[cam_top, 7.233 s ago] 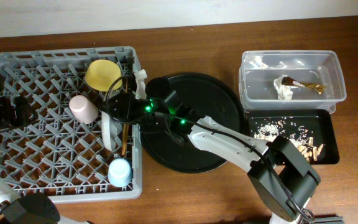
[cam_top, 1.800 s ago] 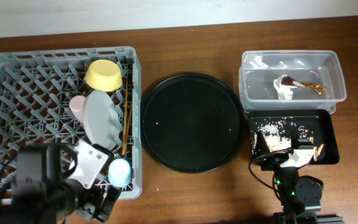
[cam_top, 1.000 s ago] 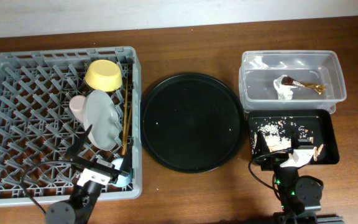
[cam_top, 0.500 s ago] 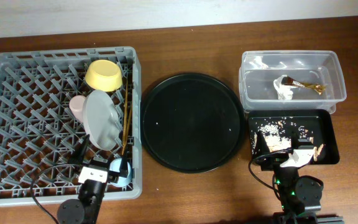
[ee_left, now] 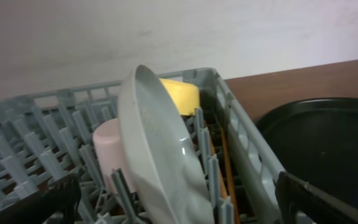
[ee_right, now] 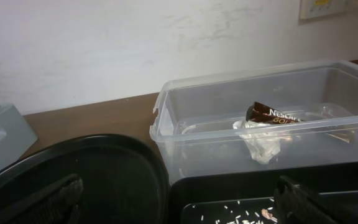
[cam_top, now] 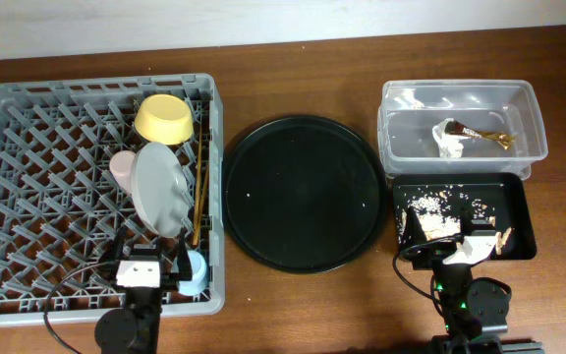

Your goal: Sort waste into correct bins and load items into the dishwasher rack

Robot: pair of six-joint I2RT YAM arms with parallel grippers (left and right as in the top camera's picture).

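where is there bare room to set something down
The round black tray, between dishwasher rack and clear tub, is bare. The rack's left half is free. Crowded: its right side, with yellow bowl, grey plate, chopsticks.

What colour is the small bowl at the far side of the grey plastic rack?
Yellow; the small yellow bowl shows best in the overhead view.

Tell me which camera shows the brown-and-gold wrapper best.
Right wrist: the wrapper is close, seen through the wall of the clear tub, its print legible, next to the white napkin. Overhead shows it small, from above, in that tub. Left wrist does not show it.
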